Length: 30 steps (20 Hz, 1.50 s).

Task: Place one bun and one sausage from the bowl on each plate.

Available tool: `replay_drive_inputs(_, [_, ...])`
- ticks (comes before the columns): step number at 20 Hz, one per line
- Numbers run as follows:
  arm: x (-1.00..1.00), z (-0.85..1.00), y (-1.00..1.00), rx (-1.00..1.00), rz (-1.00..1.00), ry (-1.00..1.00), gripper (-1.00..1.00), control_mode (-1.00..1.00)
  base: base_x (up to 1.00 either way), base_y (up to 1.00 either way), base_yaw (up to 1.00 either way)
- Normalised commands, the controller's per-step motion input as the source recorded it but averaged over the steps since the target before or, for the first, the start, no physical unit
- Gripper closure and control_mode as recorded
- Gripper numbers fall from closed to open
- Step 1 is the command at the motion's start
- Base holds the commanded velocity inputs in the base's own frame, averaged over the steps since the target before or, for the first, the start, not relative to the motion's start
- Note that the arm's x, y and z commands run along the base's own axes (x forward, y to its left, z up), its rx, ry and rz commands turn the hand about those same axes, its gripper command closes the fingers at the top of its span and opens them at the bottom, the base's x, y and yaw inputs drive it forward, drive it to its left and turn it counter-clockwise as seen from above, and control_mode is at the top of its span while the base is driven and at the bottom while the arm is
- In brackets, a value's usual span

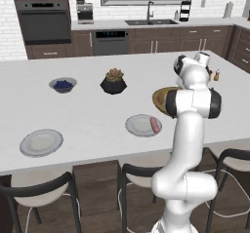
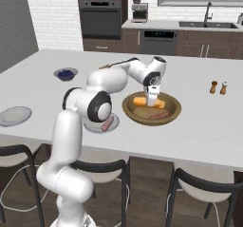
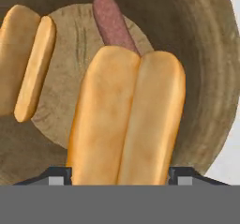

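The pincer (image 3: 120,175) is reaching down into the bowl (image 2: 173,108), its two tips standing on either side of a bun (image 3: 126,120) that is lying lengthwise between them; the jaws are spread about the bun's width, but whether they are pressing on it I cannot tell. A sausage (image 3: 111,22) is lying just beyond the bun's far end, partly tucked under it. A second bun (image 3: 26,61) is resting in the bowl off to the pincer's left. Beside the bowl on the desk (image 1: 88,112), one plate (image 1: 138,126) is carrying a sausage (image 1: 155,125); the other plate (image 1: 41,143) is sitting well apart.
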Motion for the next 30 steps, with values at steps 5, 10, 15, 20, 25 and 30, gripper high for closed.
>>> replay_drive_inputs(5, [-0.52, 0.75, 0.74, 0.0, 0.43, 0.0, 1.0, -1.0, 0.0, 0.0, 0.0])
replay_drive_inputs(10, [-0.1, 0.33, 0.91, 0.0, 0.59, 0.0, 1.0, -1.0, 0.0, 0.0, 0.0])
replay_drive_inputs(15, [-0.05, 0.01, 1.0, 0.0, 0.62, 0.04, 1.0, -1.0, 0.0, 0.0, 0.0])
replay_drive_inputs(20, [0.0, -0.09, 0.8, 0.0, 0.49, 0.01, 1.0, -1.0, 0.0, 0.0, 0.0])
replay_drive_inputs(25, [-0.01, -0.41, 0.49, 0.0, 0.23, 0.0, 1.0, -1.0, 0.0, 0.0, 0.0])
replay_drive_inputs(30, [0.04, -0.55, 0.22, 0.0, 0.25, -0.01, 1.0, -1.0, 0.0, 0.0, 0.0])
